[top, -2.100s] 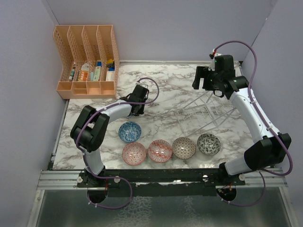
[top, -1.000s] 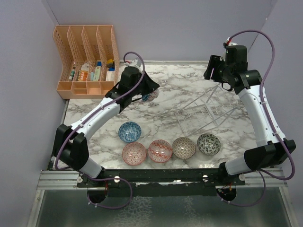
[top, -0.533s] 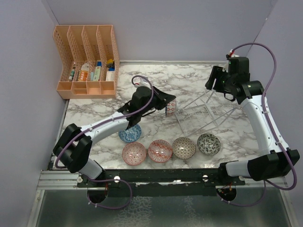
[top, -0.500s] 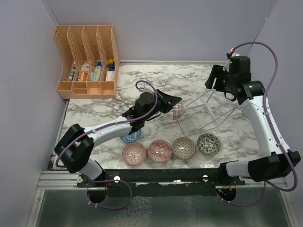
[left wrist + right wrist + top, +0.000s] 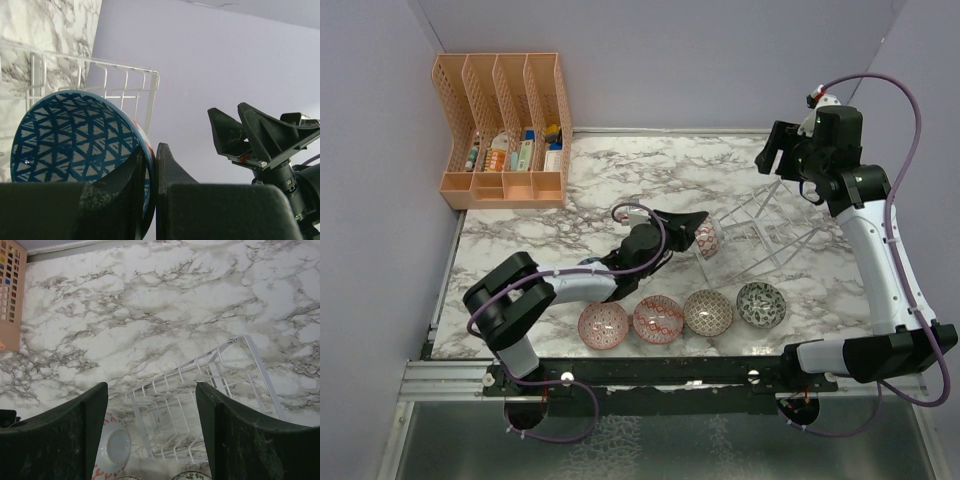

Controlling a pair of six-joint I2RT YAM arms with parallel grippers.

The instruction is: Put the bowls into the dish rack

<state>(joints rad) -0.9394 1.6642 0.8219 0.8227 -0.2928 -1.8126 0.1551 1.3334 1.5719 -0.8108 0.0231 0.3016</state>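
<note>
My left gripper point(image 5: 699, 231) is shut on the rim of a bowl point(image 5: 710, 241), blue triangles inside point(image 5: 70, 135) and red-on-white outside. It holds the bowl on edge at the left end of the white wire dish rack point(image 5: 760, 228). In the left wrist view my fingers point(image 5: 167, 190) pinch the rim, with rack prongs point(image 5: 125, 85) just behind. My right gripper point(image 5: 782, 160) hangs open above the rack's far end. In its own view it point(image 5: 151, 386) looks down on the rack point(image 5: 200, 410) and the bowl's underside point(image 5: 115, 445). Several more bowls point(image 5: 657, 318) lie in a row near the front edge.
An orange file organiser point(image 5: 505, 130) with small items stands at the back left corner. My left arm point(image 5: 580, 285) stretches low across the table, just behind the row of bowls. Purple walls close in the back and sides.
My left arm has carried the bowl from the table's left side to the rack's left end. My right gripper's jaws have closed a little, and it has lifted slightly.
</note>
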